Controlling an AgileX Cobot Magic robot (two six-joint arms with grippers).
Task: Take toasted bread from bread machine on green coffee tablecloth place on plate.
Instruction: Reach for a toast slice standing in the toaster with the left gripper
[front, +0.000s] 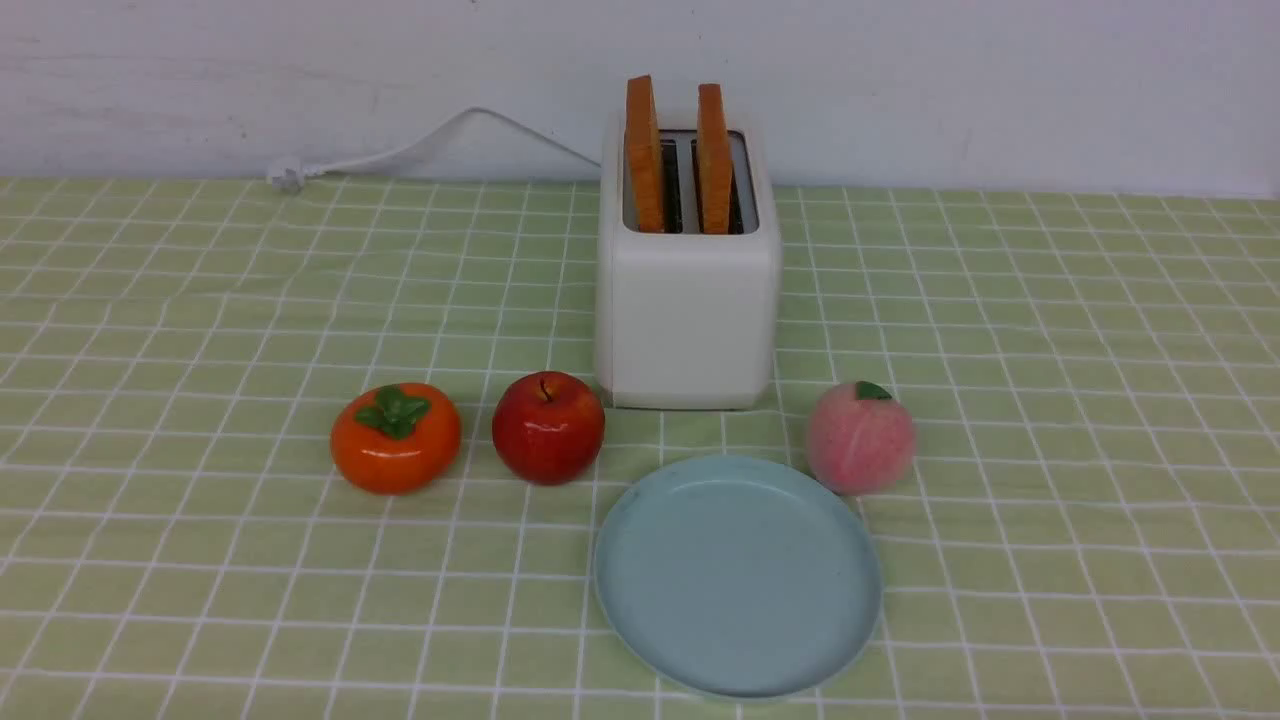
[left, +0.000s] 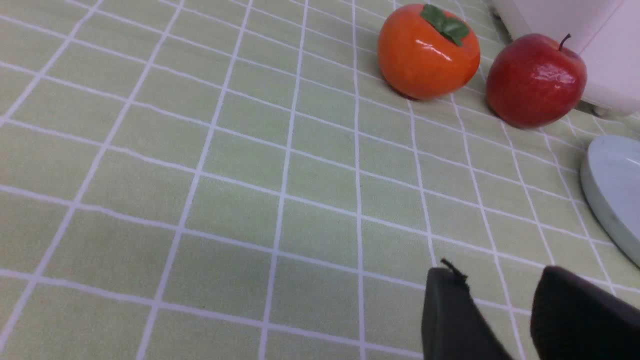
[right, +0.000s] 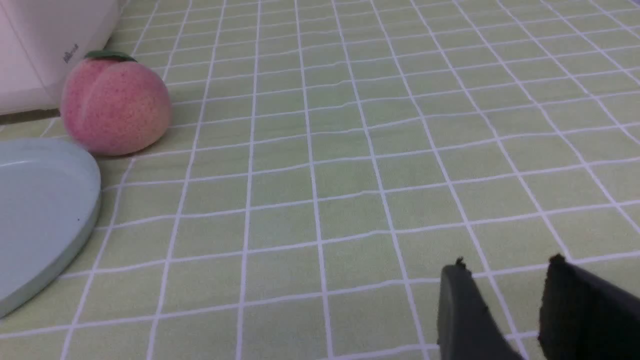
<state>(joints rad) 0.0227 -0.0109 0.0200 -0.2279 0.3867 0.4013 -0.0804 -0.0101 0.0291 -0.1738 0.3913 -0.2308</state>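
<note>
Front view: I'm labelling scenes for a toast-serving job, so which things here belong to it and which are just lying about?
Belong to the job: left slice and right slice of toasted bread, upright in the bread machine; the plate; the green tablecloth.
Just lying about: orange persimmon, red apple, pink peach.

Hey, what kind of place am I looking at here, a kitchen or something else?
Probably a staged breakfast table for testing, not a real kitchen: a two-slot toaster with toast, a plate, and a glossy toy-like persimmon, apple and peach on a green checked tablecloth against a plain white wall.
</note>
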